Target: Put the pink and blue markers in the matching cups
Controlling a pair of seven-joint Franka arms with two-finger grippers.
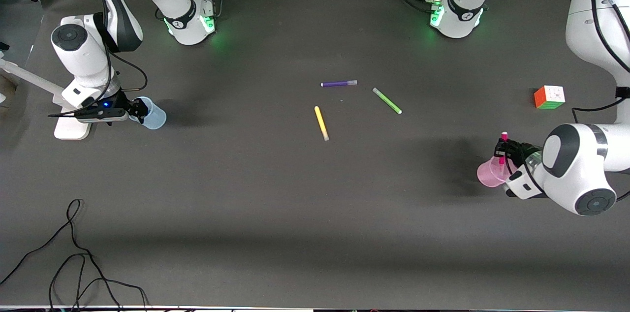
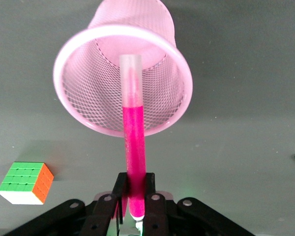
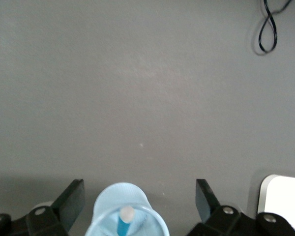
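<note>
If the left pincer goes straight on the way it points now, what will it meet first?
The left pincer, shut on the pink marker, points into the pink cup. The marker's pale end would probably meet the cup's bottom first; depth there is unclear.

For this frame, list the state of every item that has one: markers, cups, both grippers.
pink marker: upright, clamped low by the left gripper, pale end inside the pink cup
pink cup: upright on the table, holds only the marker's end
left gripper: shut on the pink marker
blue marker: standing in the blue cup, released
blue cup: upright, holds the blue marker
right gripper: open, fingers astride the blue cup
</note>
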